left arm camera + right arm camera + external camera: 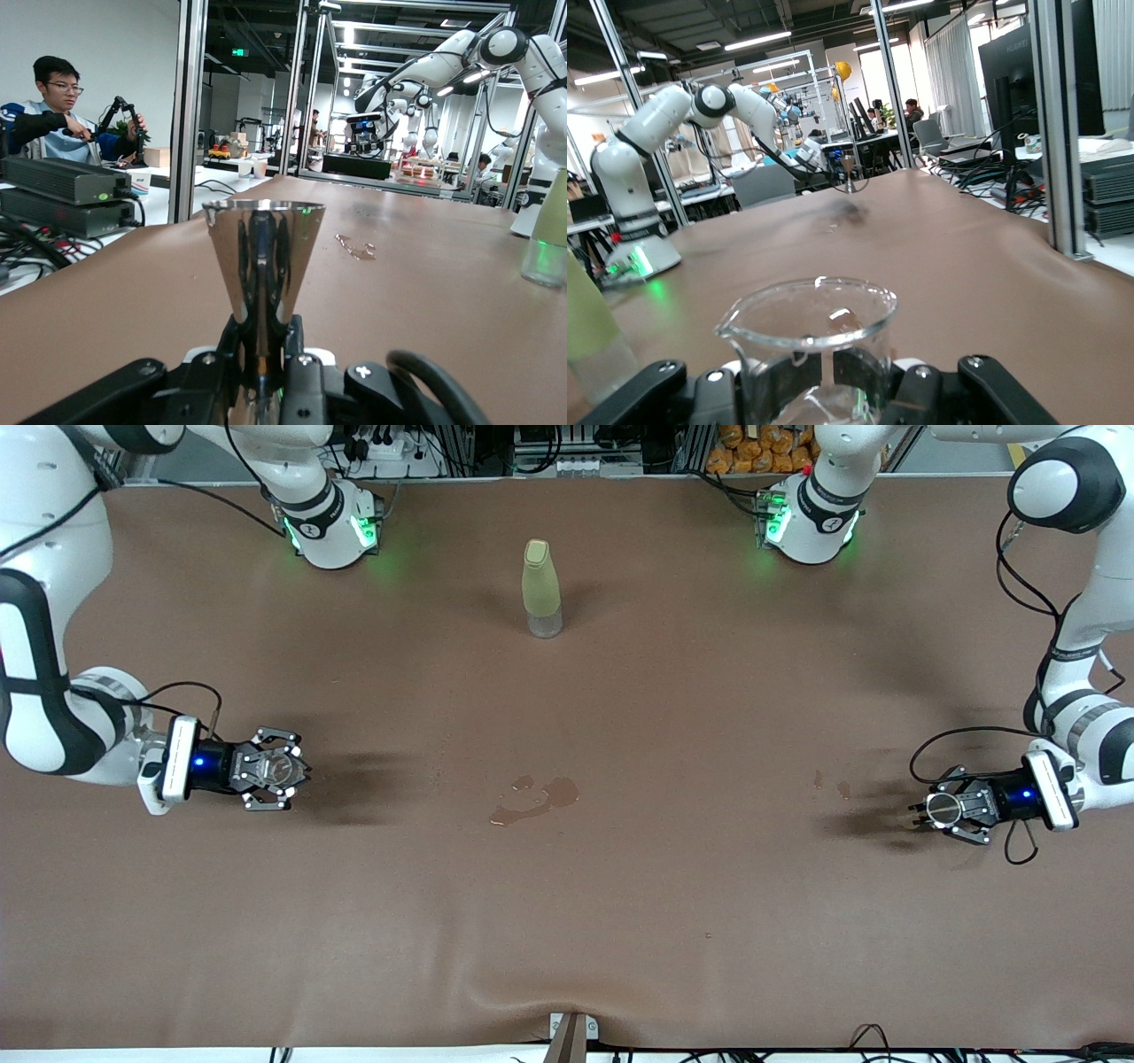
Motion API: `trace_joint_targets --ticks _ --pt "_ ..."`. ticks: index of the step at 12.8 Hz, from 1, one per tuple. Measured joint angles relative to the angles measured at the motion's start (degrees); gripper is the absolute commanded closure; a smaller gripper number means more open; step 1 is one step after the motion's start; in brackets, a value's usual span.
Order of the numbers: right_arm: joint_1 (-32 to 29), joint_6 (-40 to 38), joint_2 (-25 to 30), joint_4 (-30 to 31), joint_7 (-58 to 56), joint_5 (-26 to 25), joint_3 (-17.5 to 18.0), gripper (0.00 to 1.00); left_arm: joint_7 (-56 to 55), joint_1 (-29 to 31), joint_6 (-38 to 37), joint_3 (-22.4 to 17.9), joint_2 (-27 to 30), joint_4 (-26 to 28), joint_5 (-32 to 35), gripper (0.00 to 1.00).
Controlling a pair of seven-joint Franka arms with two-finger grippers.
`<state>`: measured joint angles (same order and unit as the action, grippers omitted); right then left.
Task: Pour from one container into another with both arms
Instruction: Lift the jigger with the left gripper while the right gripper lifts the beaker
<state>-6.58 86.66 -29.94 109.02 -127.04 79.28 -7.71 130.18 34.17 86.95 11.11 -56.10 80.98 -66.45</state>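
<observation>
— Grippers, what have you got?
— My left gripper (941,810) pinches a metal jigger (263,257) at the table's (673,921) left-arm edge; my right gripper (276,769) clamps a glass beaker (811,341) at the other edge.
— Bottle?
— Yellow-green bottle (540,589) stands between the bases.

A brown mat is covering the desk (567,921), wrinkling near its front edge and carrying dark wet stains (536,799) at its middle. Aluminium frame posts (190,106) are rising around the workspace. A man in glasses (53,115) is sitting beside stacked black electronics boxes (62,190). Ceiling strip lights (753,40) are glowing over a large lab hall, where office chairs (935,137) and cluttered benches are standing.
</observation>
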Motion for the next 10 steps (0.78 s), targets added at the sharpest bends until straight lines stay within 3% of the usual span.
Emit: trace_joint_targets --ticks 6,10 --pt "0.91 -3.95 10.19 5.02 11.43 -1.08 0.02 1.00 2.10 -4.11 7.26 5.12 0.83 0.35 -1.87 1.00" --pt "3.09 -4.99 13.78 6.37 13.78 -0.99 0.04 1.00 5.91 -12.16 12.13 6.02 0.73 2.55 -10.98 1.00"
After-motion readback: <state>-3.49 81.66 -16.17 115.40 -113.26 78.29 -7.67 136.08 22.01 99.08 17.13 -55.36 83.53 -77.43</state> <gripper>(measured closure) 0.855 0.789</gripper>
